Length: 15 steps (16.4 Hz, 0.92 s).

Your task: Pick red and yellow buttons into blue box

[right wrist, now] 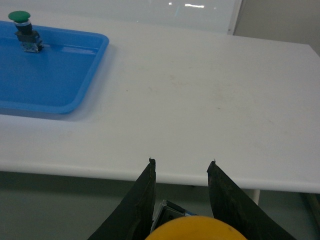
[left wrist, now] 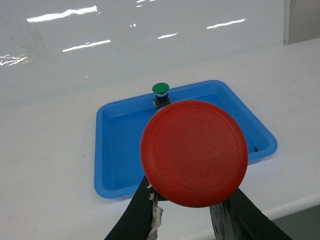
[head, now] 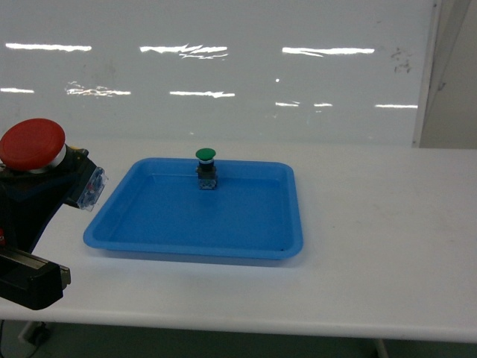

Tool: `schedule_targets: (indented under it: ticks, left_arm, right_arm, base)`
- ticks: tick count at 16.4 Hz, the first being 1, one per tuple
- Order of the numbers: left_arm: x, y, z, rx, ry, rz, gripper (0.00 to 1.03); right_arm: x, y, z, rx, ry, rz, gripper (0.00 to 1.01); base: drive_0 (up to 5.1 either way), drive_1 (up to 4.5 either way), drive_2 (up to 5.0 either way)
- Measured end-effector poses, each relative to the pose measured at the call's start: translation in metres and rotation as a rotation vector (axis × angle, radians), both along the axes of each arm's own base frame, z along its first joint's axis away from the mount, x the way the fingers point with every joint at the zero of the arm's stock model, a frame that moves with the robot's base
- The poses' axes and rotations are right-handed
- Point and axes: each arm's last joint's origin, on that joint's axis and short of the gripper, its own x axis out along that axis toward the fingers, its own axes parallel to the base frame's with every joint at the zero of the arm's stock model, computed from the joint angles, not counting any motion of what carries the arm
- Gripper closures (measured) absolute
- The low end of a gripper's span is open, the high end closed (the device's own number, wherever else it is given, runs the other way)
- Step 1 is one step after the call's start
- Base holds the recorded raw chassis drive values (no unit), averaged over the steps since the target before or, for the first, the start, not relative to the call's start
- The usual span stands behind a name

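Note:
The red button (head: 31,145) is held up at the far left of the head view, with my left gripper (head: 46,177) shut on its dark body. It hangs beside the left edge of the blue box (head: 186,218), above the table. In the left wrist view the red cap (left wrist: 194,152) hides the fingertips, and the blue box (left wrist: 111,150) lies beyond it. My right gripper (right wrist: 182,162) does not show in the head view. Its own camera shows it off the table's front edge, shut on the yellow button (right wrist: 192,230) deep between its fingers (right wrist: 144,200).
A green-capped button (head: 206,167) stands upright inside the blue box near its far rim. The white table (head: 373,224) runs right of the box, and its front edge (right wrist: 200,177) crosses the right wrist view. A white wall stands behind.

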Motion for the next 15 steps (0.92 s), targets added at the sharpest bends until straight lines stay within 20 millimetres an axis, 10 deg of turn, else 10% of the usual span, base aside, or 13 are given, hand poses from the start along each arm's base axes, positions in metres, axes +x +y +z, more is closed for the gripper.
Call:
schedule_targets:
  ticks: [15]
  left_arm:
    - [0.0000,-0.0003,0.0006,-0.002,-0.005,-0.002,0.84]
  right_arm:
    - [0.0000,0.0000,0.0002,0.000,-0.002,-0.001,0.72]
  base:
    - [4.7,-3.83,-0.8]
